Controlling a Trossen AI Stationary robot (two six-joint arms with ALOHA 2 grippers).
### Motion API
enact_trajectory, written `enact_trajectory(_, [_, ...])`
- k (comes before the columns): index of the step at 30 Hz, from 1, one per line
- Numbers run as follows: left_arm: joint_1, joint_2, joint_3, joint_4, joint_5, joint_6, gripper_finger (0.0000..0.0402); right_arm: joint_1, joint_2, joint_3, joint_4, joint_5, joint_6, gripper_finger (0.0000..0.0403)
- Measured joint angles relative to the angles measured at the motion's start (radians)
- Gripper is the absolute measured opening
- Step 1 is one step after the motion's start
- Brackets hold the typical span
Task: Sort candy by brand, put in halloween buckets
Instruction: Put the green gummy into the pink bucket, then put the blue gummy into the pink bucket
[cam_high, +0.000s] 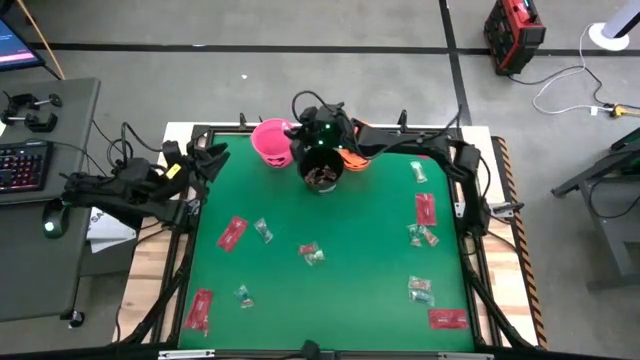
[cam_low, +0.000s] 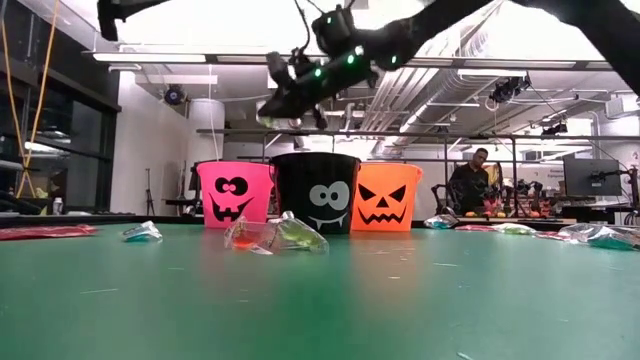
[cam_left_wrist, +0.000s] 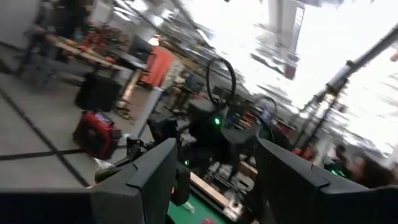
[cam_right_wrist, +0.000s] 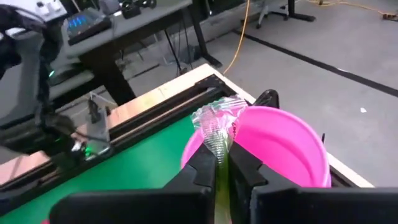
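Currently, the right tool (cam_right_wrist: 222, 163) hangs above the row of three buckets at the far edge of the green table (cam_high: 330, 300), and its fingers are clamped on a crinkly clear-wrapped candy (cam_right_wrist: 216, 124). In the right wrist view this candy sticks out beyond the fingertips, just in front of the rim of the pink bucket (cam_right_wrist: 283, 140). In the high view the right arm reaches in from the right side of the table and covers most of the orange bucket (cam_high: 354, 160).

The black bucket (cam_high: 322, 172) stands in the middle of the row, touching or just beside the pink bucket on one side and the orange bucket on the other. Dark red pieces lie inside the black bucket.

The left tool (cam_left_wrist: 214, 180) is parked off the left edge of the table, well apart from the black bucket, with its fingers partly open and nothing between them.

Loose candy remains on the table on the near side of the black bucket: flat red packets, for example one red packet (cam_high: 231, 233) to its near left and another red packet (cam_high: 425, 208) to its near right, plus small clear and green pieces (cam_high: 311, 254) near the table's middle. In the low view, one clear piece (cam_low: 277, 235) lies directly in front of the black bucket.
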Motion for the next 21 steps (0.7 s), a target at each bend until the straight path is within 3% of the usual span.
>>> enact_trajectory(8, [0.0,0.049,0.0,0.033,-0.074,-0.05,0.0204,-0.036,0.112,0.0,0.146,-0.042,0.101,0.0056])
enact_trajectory(17, [0.0,0.11,0.0,0.037,-0.096,0.002,0.0204,-0.052,0.151,0.0,0.196,-0.083,0.202,0.0227])
enact_trajectory(21, [0.0,0.118,0.0,0.036,-0.096,0.048,0.0204,-0.065,0.137,0.0,0.234,-0.112,0.202,0.027])
